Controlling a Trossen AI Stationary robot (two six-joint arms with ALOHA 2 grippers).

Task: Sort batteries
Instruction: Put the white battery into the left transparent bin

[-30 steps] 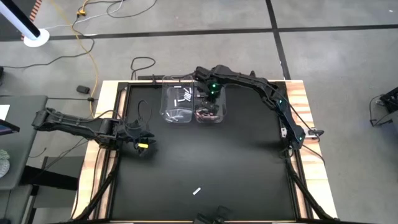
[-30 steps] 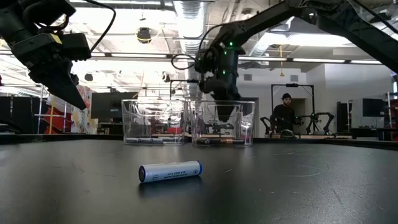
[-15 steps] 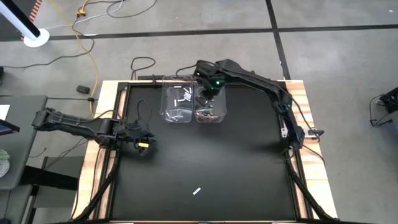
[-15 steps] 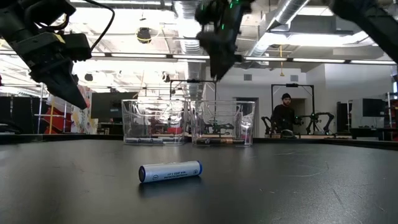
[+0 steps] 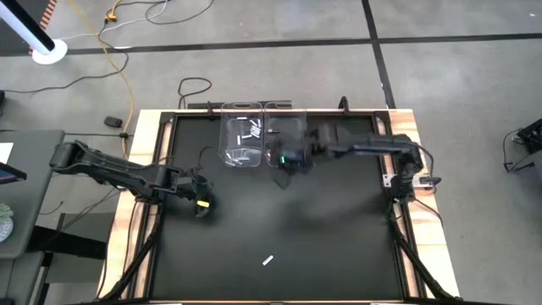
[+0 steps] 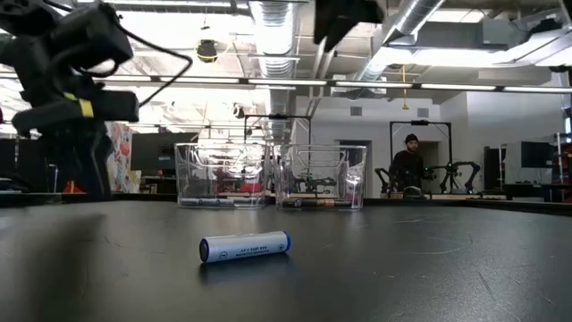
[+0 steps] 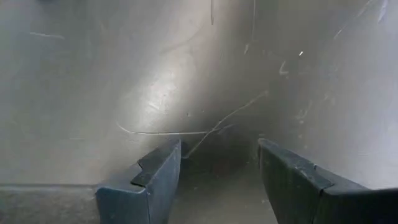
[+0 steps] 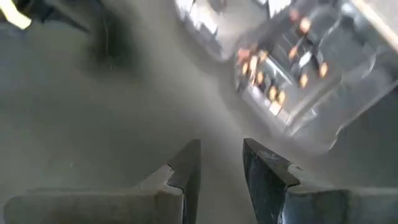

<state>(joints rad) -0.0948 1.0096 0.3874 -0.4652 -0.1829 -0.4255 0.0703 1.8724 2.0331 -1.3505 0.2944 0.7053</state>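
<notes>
Batteries are the job here, and one small white cylindrical battery with a blue end (image 6: 245,247) lies alone on the black table top (image 5: 339,237), near its front edge and well apart from both arms. It looks stiff, smooth and light, so it would likely roll or slip; a hold across the middle of its barrel, fingers square to its length, seems safest.

On the left, the left gripper (image 7: 214,180) hangs low over the table's left part, pointing down at bare surface, its two dark fingers (image 7: 152,177) apart with nothing between them.

Further right, two clear rectangular plastic bins (image 5: 258,146) stand side by side at the back, batteries inside each.

Just beside their right front corner, the right gripper (image 8: 221,168) is above the table, fingers slightly apart, empty.
</notes>
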